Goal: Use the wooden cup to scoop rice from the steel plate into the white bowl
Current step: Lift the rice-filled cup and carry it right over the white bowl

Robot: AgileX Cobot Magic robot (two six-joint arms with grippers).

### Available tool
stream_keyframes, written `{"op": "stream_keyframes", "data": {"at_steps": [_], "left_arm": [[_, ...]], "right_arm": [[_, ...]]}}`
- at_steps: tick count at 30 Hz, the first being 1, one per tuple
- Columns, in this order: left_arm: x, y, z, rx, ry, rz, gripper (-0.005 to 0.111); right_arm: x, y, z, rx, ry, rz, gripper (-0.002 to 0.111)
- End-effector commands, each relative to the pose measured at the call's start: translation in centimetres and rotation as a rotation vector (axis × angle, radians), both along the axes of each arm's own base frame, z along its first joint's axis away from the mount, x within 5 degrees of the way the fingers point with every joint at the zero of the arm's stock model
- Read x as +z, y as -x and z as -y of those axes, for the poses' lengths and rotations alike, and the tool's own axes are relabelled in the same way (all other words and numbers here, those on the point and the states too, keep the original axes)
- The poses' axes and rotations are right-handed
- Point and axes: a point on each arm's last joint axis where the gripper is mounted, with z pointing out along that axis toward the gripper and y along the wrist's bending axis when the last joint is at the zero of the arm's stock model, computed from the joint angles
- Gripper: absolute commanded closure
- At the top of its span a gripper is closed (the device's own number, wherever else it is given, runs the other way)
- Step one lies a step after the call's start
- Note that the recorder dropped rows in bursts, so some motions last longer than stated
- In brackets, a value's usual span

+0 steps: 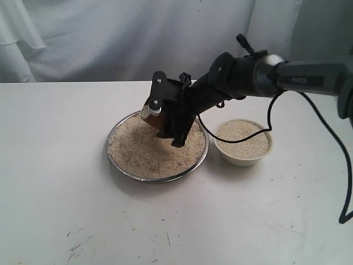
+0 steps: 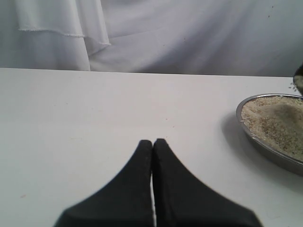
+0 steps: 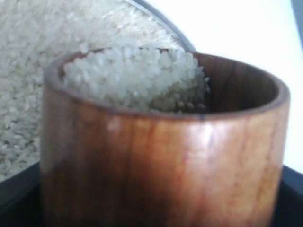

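The steel plate (image 1: pixel 113 157) sits mid-table, filled with a bed of rice (image 1: pixel 140 152). My right gripper (image 1: pixel 165 118) reaches across over the plate and is shut on the wooden cup (image 1: pixel 153 113), held tilted just above the grains. Up close, the wooden cup (image 3: pixel 165 161) fills the right wrist view and holds a mound of rice (image 3: pixel 135 78). The white bowl (image 1: pixel 242 157) stands to the right of the plate, holding rice (image 1: pixel 241 138) nearly to its rim. My left gripper (image 2: pixel 152 142) is shut on nothing, high over bare table left of the steel plate (image 2: pixel 265 146).
A black cable (image 1: pixel 331 138) loops from the right arm down past the bowl toward the table's right edge. White cloth (image 1: pixel 138 33) hangs behind the table. Dark scuff marks (image 1: pixel 77 248) dot the near tabletop.
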Motion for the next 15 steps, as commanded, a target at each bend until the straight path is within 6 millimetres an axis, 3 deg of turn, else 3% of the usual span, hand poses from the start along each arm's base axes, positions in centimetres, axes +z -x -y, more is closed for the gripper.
{"op": "stream_keyframes", "data": {"at_steps": [1,15], "left_arm": [[-0.1,0.0,0.0,-0.001,0.004,0.007,0.107],[-0.1,0.0,0.0,-0.001,0.004,0.007,0.107]], "right_arm": [[3.0,-0.5,2.1,-0.043,-0.056,0.009,0.108],[4.7,-0.7,8.6,0.056,-0.103,-0.183,0.108]]}}
